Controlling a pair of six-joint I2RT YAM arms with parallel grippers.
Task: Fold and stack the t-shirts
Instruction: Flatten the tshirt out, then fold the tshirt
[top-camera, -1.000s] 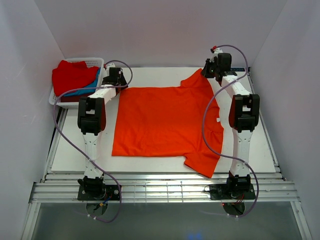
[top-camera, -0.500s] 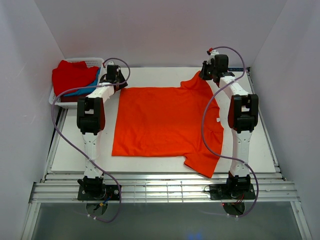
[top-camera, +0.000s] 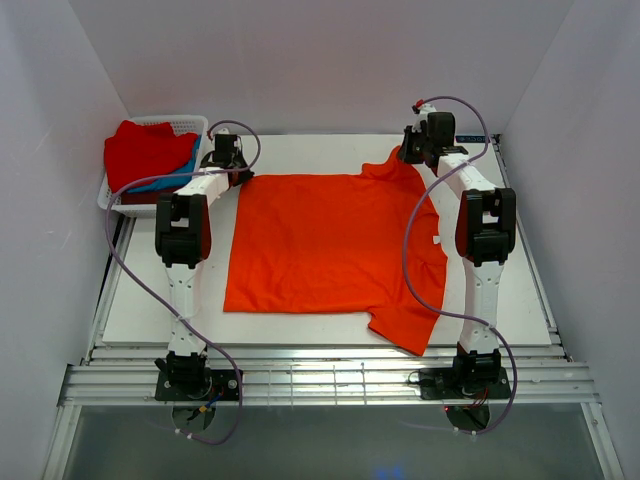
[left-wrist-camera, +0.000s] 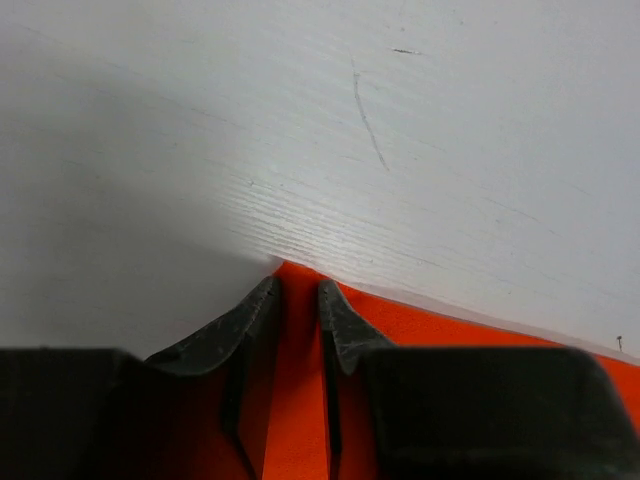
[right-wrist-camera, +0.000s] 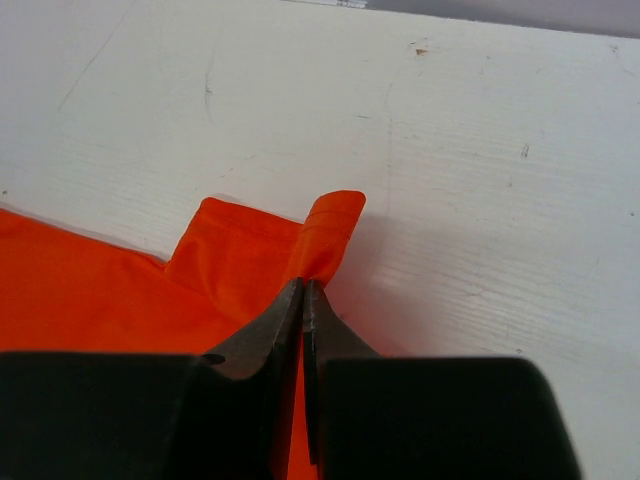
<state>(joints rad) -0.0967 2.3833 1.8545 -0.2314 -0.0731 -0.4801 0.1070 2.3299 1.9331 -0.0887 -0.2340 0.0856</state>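
Observation:
A bright orange-red t-shirt (top-camera: 330, 240) lies spread flat on the white table (top-camera: 520, 290). My left gripper (top-camera: 232, 168) is at its far left corner. In the left wrist view (left-wrist-camera: 297, 288) the jaws stand narrowly apart, with the shirt's corner (left-wrist-camera: 300, 400) lying flat between them. My right gripper (top-camera: 412, 150) is at the far right sleeve. In the right wrist view (right-wrist-camera: 303, 285) it is shut on the sleeve's hem (right-wrist-camera: 330, 225). A red t-shirt (top-camera: 145, 150) and a blue one (top-camera: 182, 175) lie in the basket.
A white lattice basket (top-camera: 187, 124) stands at the far left corner of the table. White walls enclose the back and both sides. A metal rail (top-camera: 320, 380) runs along the near edge by the arm bases.
Both grippers have shifted slightly, the right one toward the near edge of the table, the left one a little to the right. The shirt's outline looks unchanged.

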